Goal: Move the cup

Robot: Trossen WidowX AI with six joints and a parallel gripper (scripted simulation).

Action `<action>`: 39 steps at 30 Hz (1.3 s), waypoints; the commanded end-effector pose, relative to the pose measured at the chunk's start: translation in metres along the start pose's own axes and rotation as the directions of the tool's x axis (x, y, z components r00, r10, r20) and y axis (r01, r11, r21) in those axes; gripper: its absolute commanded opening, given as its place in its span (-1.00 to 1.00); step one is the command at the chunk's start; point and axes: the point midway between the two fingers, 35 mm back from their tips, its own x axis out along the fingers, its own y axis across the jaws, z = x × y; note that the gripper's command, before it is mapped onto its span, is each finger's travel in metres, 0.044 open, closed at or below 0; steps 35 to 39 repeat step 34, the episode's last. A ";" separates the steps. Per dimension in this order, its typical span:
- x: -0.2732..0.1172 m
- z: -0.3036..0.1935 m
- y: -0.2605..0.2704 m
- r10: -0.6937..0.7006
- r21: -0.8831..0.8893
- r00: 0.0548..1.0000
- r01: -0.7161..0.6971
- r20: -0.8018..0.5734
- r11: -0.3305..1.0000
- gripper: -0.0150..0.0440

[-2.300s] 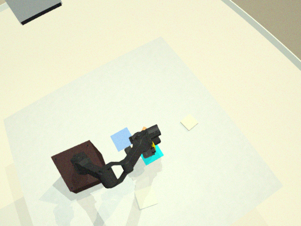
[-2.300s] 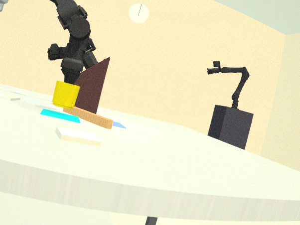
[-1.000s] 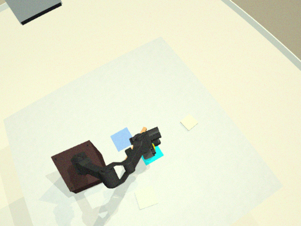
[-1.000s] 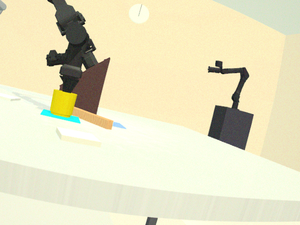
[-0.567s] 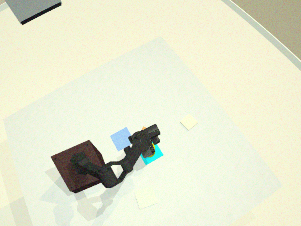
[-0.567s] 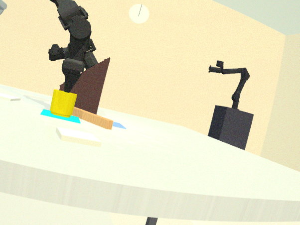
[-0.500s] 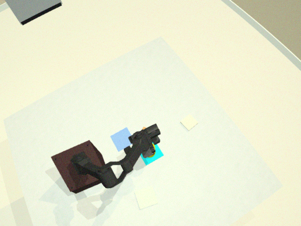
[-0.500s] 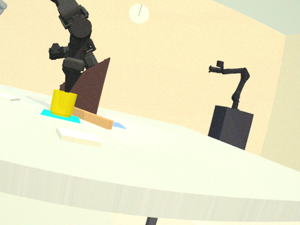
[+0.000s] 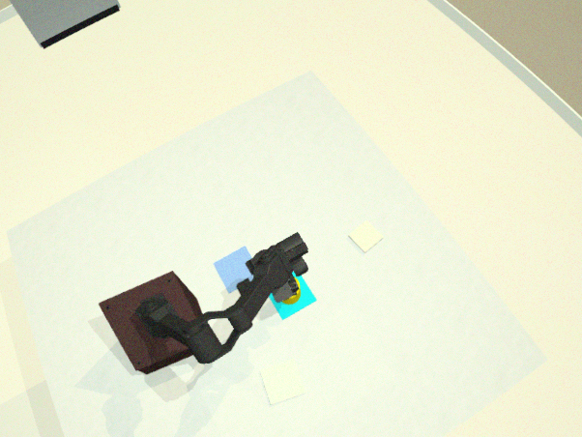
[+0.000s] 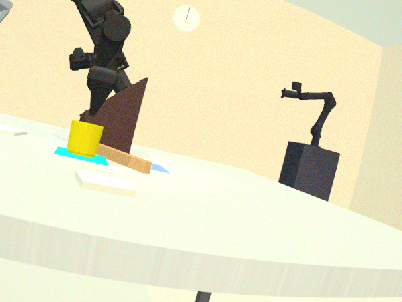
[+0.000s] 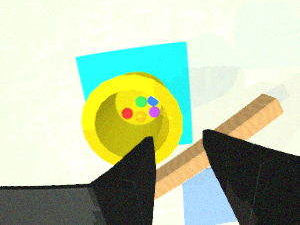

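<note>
The yellow cup (image 10: 85,138) stands upright on the cyan pad (image 10: 101,160) at the left of the exterior view, its base fully on the pad. The jaws (image 10: 95,108) hang just above the cup's rim, apart from it, and are open with nothing between them. In the wrist view the two dark fingers fill the bottom of the frame with a clear gap between them. Between them shows part of the wooden bar (image 11: 228,137).

In that wrist view the cup (image 11: 133,120) sits left of centre over the cyan pad (image 11: 162,62). Its mouth faces the camera, with five marbles (image 11: 141,110) clustered at the bottom: red, green, blue, purple and yellow.

The wooden bar (image 10: 125,160) lies flat on the tabletop (image 10: 214,214) just behind and right of the cup. The light blue pad (image 10: 160,169) lies past its far end. From the top view the arm covers most of the cup (image 9: 294,294), which lies near lower centre. The light blue pad (image 9: 233,268) is just up and left of the cyan pad (image 9: 302,305). Two cream tiles lie well apart, one (image 9: 365,236) to the upper right and one (image 9: 282,382) below.

No brand, label or writing can be read on any object.
</note>
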 end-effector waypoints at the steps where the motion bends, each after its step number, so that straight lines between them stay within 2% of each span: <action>1: 0.000 0.000 0.000 0.000 0.000 1.000 0.000 0.000 1.000 0.09; 11: -0.004 0.000 0.001 0.000 0.001 1.000 0.000 -0.001 1.000 0.98; 24: -0.062 -0.002 0.000 0.001 0.007 1.000 -0.001 -0.002 1.000 1.00; 39: -0.060 -0.003 0.000 0.006 -0.002 1.000 -0.006 0.002 1.000 1.00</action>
